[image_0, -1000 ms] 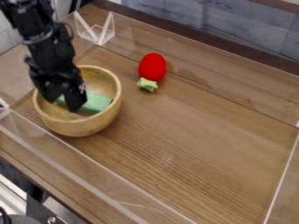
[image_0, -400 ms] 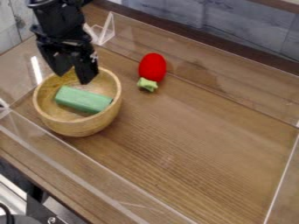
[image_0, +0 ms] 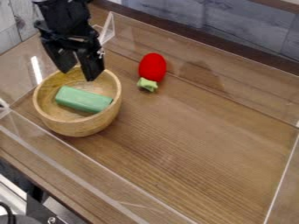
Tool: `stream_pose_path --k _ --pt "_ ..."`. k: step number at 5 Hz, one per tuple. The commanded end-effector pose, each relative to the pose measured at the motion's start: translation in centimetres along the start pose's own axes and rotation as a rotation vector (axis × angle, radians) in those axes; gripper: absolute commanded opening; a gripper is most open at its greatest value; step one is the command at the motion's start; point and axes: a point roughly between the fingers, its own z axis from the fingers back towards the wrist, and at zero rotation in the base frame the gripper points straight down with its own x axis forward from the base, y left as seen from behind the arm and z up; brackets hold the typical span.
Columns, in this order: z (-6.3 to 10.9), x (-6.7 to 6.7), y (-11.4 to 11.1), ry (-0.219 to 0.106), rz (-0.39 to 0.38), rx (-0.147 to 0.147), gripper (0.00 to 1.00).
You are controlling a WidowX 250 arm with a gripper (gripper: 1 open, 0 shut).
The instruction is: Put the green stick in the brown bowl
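Observation:
The green stick (image_0: 83, 100) lies flat inside the brown bowl (image_0: 52, 122), a round light-wood bowl at the left of the table. My black gripper (image_0: 73, 65) hangs above the bowl's far rim, pointing down. Its jaws stand open with nothing between them, clear of the stick.
A red strawberry-shaped toy (image_0: 151, 70) with a green stem end lies on the wooden table to the right of the bowl. Low clear plastic walls (image_0: 176, 206) fence the table on all sides. A clear plastic stand (image_0: 107, 30) sits at the back behind the gripper.
The gripper has risen out of the bowl and moved toward its far rim, leaving the green stick lying in the bowl.

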Motion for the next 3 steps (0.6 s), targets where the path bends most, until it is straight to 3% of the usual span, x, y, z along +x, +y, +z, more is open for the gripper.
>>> stream_pose_path --k 1,2,3 --pt "0.8 1.3 -1.1 -0.043 -0.033 0.024 1.0" --pt "0.6 2.4 -2.6 -0.042 -0.062 0.022 1.0" --pt "1.4 2.7 -4.2 -0.037 -0.122 0.016 1.0"
